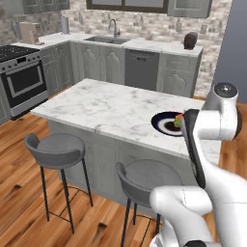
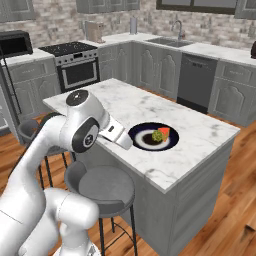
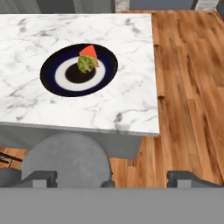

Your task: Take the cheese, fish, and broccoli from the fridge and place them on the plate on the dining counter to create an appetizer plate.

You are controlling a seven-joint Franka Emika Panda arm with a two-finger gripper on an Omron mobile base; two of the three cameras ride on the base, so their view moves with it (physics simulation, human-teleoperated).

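Note:
The plate lies on the dining counter, near its end edge. An orange-red cheese wedge and a yellow-green broccoli clump rest on it, touching. A thin orange-tinged sliver against the broccoli looks like the fish. My gripper is open and holds nothing. It hangs back from the plate, over the counter's near edge and a stool. From the base, the plate shows the cheese and broccoli. The fridge is partly in view.
Grey round stools stand along the counter's near side. Wood floor lies past the counter's end. Far behind are a stove, a sink and a dishwasher.

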